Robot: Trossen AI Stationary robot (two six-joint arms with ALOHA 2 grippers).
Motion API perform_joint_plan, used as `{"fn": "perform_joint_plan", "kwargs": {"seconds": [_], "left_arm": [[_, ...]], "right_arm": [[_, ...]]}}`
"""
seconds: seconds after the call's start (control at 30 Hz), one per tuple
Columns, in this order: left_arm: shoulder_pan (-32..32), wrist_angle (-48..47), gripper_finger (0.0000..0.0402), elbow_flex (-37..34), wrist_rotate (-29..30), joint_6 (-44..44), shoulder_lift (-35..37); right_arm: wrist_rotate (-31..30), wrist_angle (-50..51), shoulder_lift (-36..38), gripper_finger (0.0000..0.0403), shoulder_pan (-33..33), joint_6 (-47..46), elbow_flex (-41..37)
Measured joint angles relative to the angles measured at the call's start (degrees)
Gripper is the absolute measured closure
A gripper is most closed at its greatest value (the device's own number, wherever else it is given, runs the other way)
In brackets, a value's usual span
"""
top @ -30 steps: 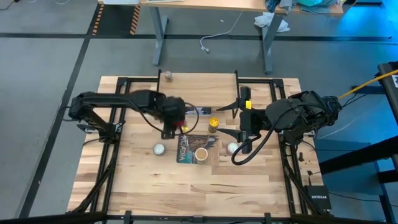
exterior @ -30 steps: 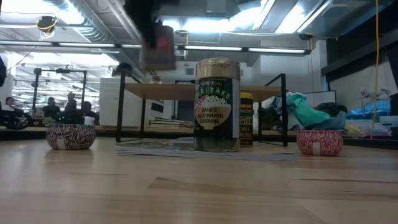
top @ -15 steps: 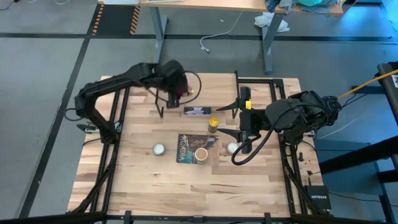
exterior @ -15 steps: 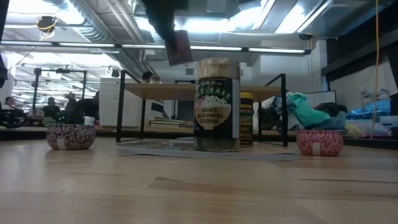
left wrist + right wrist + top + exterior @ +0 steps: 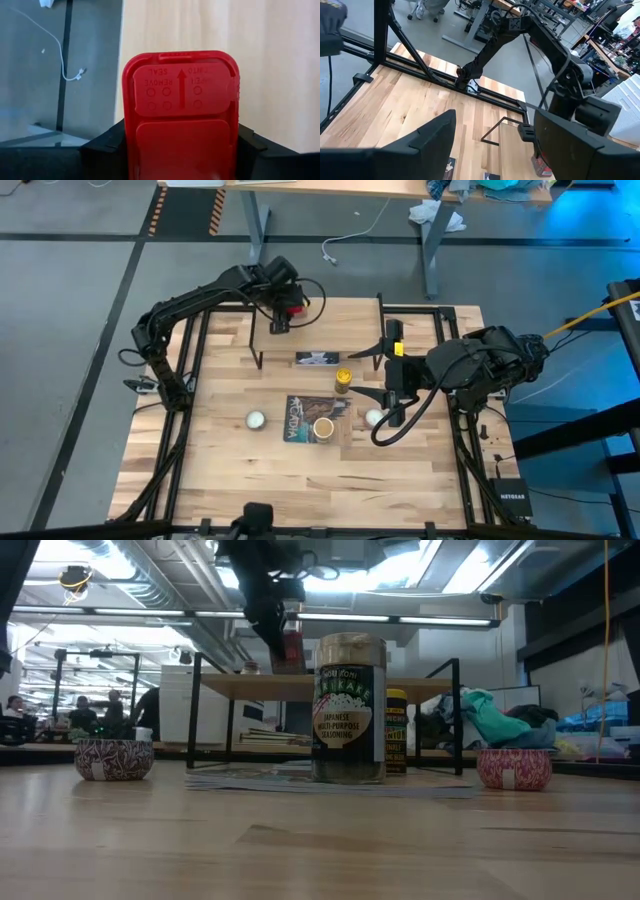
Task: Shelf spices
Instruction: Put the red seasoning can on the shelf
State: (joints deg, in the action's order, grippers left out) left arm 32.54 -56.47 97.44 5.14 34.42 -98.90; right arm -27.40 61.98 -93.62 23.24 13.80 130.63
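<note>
Grey floor (image 5: 80,300) — desk (image 5: 340,188) beyond

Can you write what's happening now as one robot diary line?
left gripper: holding red tin over shelf | right gripper: open, waiting

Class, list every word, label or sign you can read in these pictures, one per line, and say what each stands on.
"JAPANESE MULTI-PURPOSE SEASONING": label of the wide jar, low view; its upper words are blurred.
"REMOVE SEAL", seen upside down, beside an arrow: lid of the red tin.
"NETGEAR": black box.
Yellow jar label: too small to read.
Book cover: blurred.
</note>
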Motion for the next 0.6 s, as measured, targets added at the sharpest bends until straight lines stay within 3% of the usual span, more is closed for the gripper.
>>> {"fn": "perform_joint_plan", "kwargs": {"seconds": [0.37, 0.6], "left_arm": [[5.5, -0.1, 0.0208, 5.5, -6.6, 1.6, -0.7], [6.9, -7.1, 0.0208, 12.0, -6.8, 1.7, -7.3]], "right_arm": [[0.0, 0.3, 0.0, 0.0127, 0.0, 1.1, 0.0], [0.0, 0.3, 0.0, 0.0127, 0.0, 1.2, 0.0]]}}
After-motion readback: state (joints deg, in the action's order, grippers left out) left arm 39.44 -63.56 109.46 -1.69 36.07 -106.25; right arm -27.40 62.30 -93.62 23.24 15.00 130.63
